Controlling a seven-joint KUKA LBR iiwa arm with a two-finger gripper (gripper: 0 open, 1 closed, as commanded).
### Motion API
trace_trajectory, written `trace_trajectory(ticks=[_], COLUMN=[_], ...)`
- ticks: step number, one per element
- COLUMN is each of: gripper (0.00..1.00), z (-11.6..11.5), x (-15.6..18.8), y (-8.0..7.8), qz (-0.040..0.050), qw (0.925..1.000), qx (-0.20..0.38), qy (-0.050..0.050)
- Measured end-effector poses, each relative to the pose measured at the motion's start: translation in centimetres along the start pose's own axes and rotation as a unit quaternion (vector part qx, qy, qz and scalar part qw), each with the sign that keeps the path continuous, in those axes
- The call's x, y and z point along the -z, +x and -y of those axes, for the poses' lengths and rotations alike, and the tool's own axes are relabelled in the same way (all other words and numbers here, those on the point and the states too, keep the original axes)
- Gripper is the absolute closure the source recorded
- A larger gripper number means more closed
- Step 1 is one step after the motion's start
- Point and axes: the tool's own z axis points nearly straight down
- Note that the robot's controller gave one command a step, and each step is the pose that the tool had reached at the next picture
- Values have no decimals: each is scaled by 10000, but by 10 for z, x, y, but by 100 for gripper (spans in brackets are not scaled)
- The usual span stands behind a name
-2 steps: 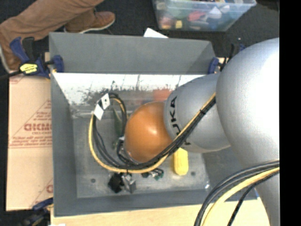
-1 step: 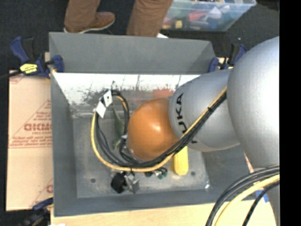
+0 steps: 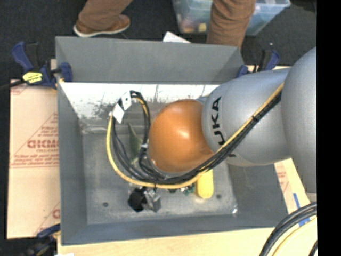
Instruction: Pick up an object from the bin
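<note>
Yellow object (image 3: 205,186) near gripper (image 3: 145,200)

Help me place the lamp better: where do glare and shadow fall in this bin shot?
Camera view: a soft glare spot sits on the orange cover; the bin's back wall is lit nearly white; the floor looks darker under the arm, near the yellow object.
</note>
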Motion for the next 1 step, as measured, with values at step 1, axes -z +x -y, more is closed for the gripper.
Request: trace_trajectory(ticks=[1], gripper=[100], z=[0], x=[34], y=[-1], qz=[5], qw=[10000], qx=[-2], qy=[3])
